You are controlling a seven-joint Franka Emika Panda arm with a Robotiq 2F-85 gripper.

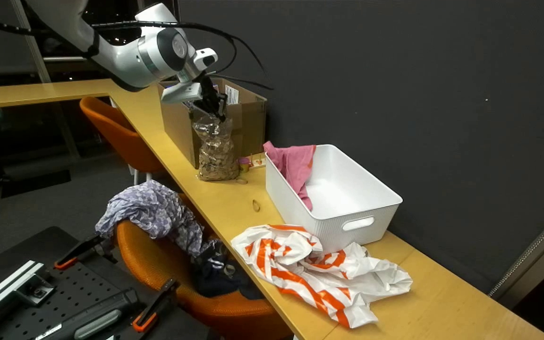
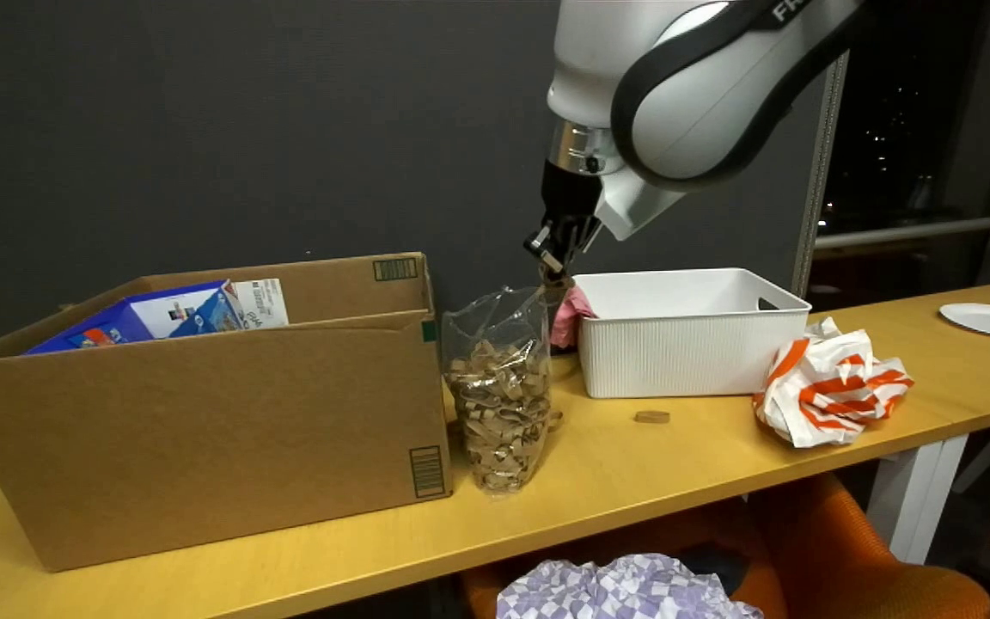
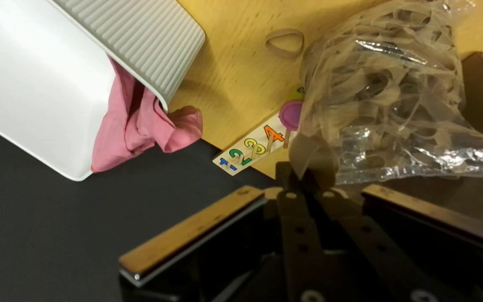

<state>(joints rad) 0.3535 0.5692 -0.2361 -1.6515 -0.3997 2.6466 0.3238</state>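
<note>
The gripper (image 3: 307, 180) is pinched together on a tan rubber band (image 3: 315, 153), and a loop of it pokes out at the end. It is up in the air, right by the top of a clear plastic bag (image 2: 495, 327) with lots of tan bands (image 2: 504, 413) in it. I cannot tell if the gripper touches that bag. The bag stands up on the yellow table (image 2: 615, 456).

In an exterior view, a big cardboard box (image 2: 220, 447) is just beside the bag, on the left. On the right is a white bin (image 2: 693, 357) with ridged sides, and a pink cloth (image 2: 570, 322) hangs over its left end. A loose band (image 2: 652, 417) lies on the near side of the bin. At the bin's right end is a crumpled orange and white bag (image 2: 839, 387). An orange chair (image 2: 890, 567) is at the near side of the table.

In the wrist view, a number board (image 3: 252, 147) with 1, 2, 3 and 4 lies between the bin on the left and the clear bag on the right, and a round purple lid (image 3: 290, 115) is by the 4.
</note>
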